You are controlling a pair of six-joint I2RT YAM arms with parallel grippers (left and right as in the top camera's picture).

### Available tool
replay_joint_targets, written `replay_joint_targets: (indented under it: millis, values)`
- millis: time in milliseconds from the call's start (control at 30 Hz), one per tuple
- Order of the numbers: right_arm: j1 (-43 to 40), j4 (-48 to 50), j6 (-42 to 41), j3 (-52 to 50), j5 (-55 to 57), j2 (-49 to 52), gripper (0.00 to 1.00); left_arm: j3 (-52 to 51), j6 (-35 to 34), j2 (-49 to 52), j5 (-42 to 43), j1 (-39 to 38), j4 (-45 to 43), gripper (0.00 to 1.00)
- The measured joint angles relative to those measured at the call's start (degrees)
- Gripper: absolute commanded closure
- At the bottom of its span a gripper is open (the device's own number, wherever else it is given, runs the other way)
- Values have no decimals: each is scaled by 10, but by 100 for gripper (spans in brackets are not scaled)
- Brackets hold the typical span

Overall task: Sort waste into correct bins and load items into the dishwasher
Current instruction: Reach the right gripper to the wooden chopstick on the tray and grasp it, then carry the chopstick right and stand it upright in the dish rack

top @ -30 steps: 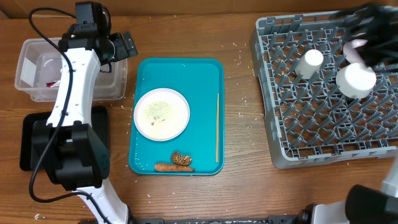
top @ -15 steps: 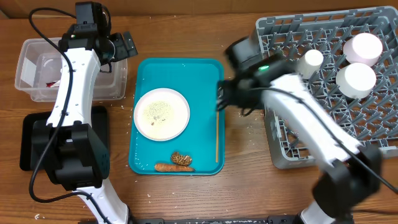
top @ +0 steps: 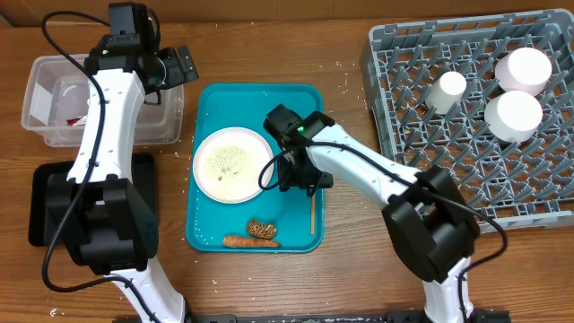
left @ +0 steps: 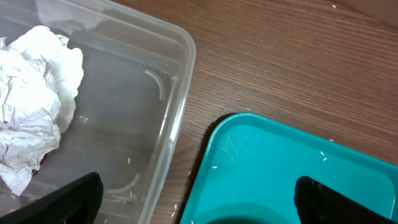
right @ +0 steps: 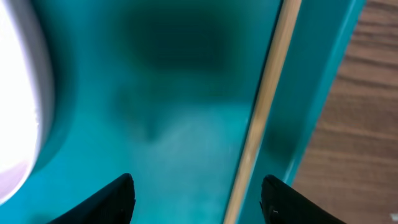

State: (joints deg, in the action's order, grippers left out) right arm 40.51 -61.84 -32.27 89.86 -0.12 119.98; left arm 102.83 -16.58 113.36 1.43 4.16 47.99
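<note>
A round white plate (top: 233, 163) with rice grains lies on the teal tray (top: 215, 103). A thin wooden chopstick (top: 313, 213) lies along the tray's right rim. An orange carrot piece (top: 240, 240) and a brown lump (top: 262, 230) sit at the tray's front. My right gripper (top: 296, 179) is open, low over the tray between plate and chopstick. In the right wrist view the chopstick (right: 264, 106) runs between the open fingers (right: 199, 202), with the plate's edge (right: 18, 93) at left. My left gripper (top: 182, 65) is open and empty beside the clear tub (top: 166, 130); the tub holds white tissue (left: 34, 112) and a red wrapper (top: 76, 119).
The grey dish rack (top: 430, 193) at right holds three white cups or bowls (top: 514, 115). A black tray (top: 40, 202) lies at front left under the left arm's base. Rice grains are scattered on the wood. The left wrist view shows the tub corner (left: 180, 56) and the teal tray (left: 292, 168).
My right arm swung from the rack's far right corner to low over the teal tray. A white cup now sits free in the rack. The left arm has not moved.
</note>
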Motion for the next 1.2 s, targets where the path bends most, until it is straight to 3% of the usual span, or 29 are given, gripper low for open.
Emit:
replay_joint_targets:
  millis: [300,467,700,767,867,933,1100,1200]
  values:
    - [0,13,-6,0,17,16,34,0,0,0,0,0,0,0]
    - [0,29,-5,-4,21,16,43,0,0,0,0,0,0,0]
    - [0,56,-6,-31,20,14,47,0,0,0,0,0,0,0]
    - [0,57,-6,-31,21,14,55,0,0,0,0,0,0,0]
    - [0,54,-6,-31,20,14,75,0,0,0,0,0,0,0]
    - [0,40,-3,-29,19,14,95,0,0,0,0,0,0,0]
    - [-2,-30,-7,11,21,15,96,0,0,0,0,0,0,0]
    - [-6,-83,-7,89,47,16,96,0,0,0,0,0,0,0]
